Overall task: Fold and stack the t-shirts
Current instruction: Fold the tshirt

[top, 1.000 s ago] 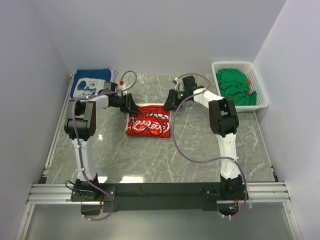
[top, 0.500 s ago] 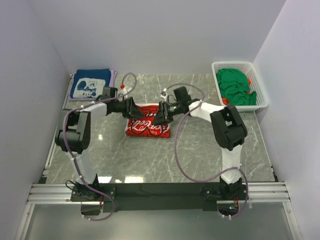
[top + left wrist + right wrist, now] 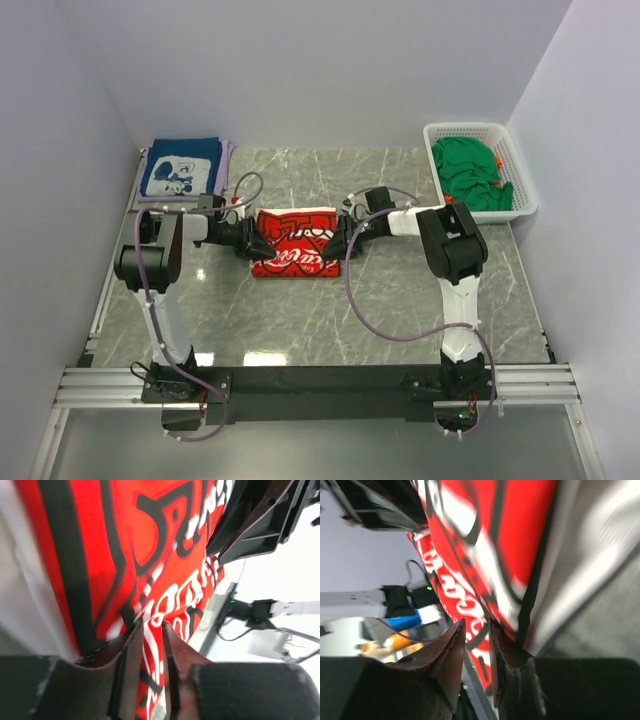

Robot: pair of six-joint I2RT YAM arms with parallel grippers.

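The t-shirt with white lettering point(image 3: 296, 246) on red lies folded at the table's middle, print up, with a white strip along its far edge. My left gripper point(image 3: 258, 243) is low at its left side. In the left wrist view the fingers point(image 3: 152, 625) are nearly closed with red cloth point(image 3: 125, 555) between them. My right gripper point(image 3: 338, 240) is at the shirt's right side, its fingers point(image 3: 477, 622) nearly closed on the printed cloth point(image 3: 485, 540). The navy t-shirt point(image 3: 180, 170) lies folded at the back left. Green t-shirts point(image 3: 468, 172) fill the basket.
The white lattice basket point(image 3: 520, 170) stands at the back right against the wall. Walls close in the table on the left, back and right. The black rail point(image 3: 320, 380) with the arm bases runs along the near edge.
Both grippers have moved from the shirt's far corners toward me, to its left and right sides. The shirt's far edge now shows a white strip.
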